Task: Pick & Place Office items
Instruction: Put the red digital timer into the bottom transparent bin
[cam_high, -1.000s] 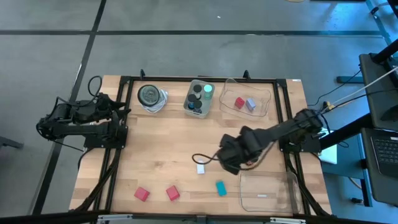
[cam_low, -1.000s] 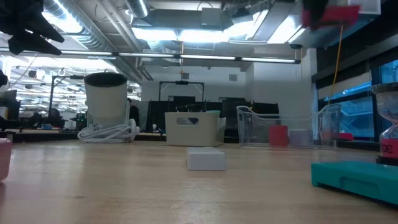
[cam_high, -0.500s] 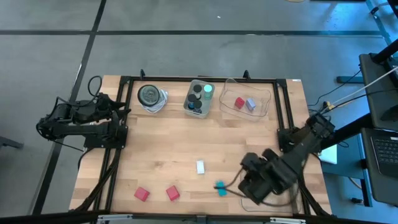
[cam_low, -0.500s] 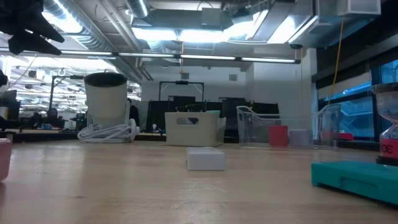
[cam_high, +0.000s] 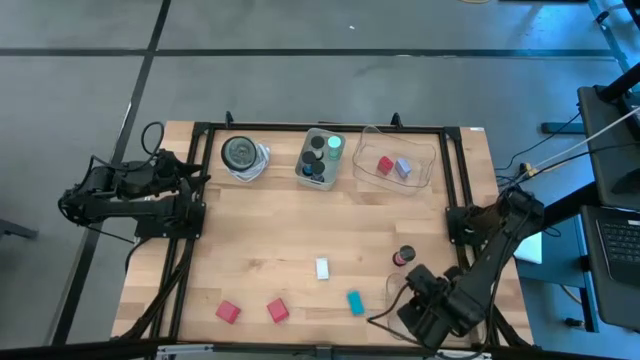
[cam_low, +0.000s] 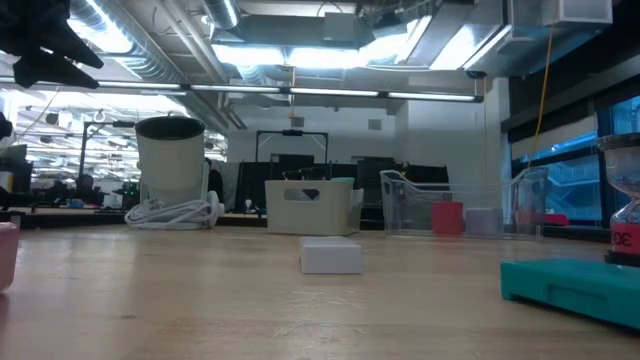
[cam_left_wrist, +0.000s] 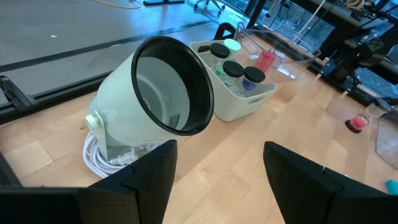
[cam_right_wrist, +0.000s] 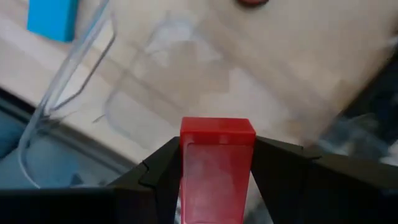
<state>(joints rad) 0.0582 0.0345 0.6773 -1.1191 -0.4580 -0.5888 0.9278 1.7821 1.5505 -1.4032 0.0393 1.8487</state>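
My right gripper (cam_high: 432, 318) hangs over the clear tray (cam_high: 395, 292) at the table's near right corner, shut on a red block (cam_right_wrist: 217, 174). On the wood lie a white block (cam_high: 322, 268), a teal block (cam_high: 354, 302), two red blocks (cam_high: 228, 312) (cam_high: 277, 311) and a short dark cylinder (cam_high: 403, 257). A far clear tray (cam_high: 425, 160) holds a red block (cam_high: 385, 165) and a lavender one (cam_high: 403, 168). My left gripper (cam_left_wrist: 217, 174) waits open at the table's left edge, holding nothing. My right gripper pinches the red block between its two fingers (cam_right_wrist: 163, 171), on two opposite side faces (cam_right_wrist: 186, 163). The fingers point down from above. The block's free end (cam_right_wrist: 217, 132) sticks out beyond the fingertips, and the block is lifted clear above the tray.
A white bin (cam_high: 320, 157) with dark cylinders and one green one stands at the back, beside a deep white cylinder (cam_high: 241, 153) with a black rim and a white cord. A black frame (cam_high: 330, 127) runs around the table's sides.
My right gripper has swung from the middle of the table toward the near right corner, sinking a little and rolling about its own axis, with the red block still in its fingers. Its move has uncovered the dark cylinder.
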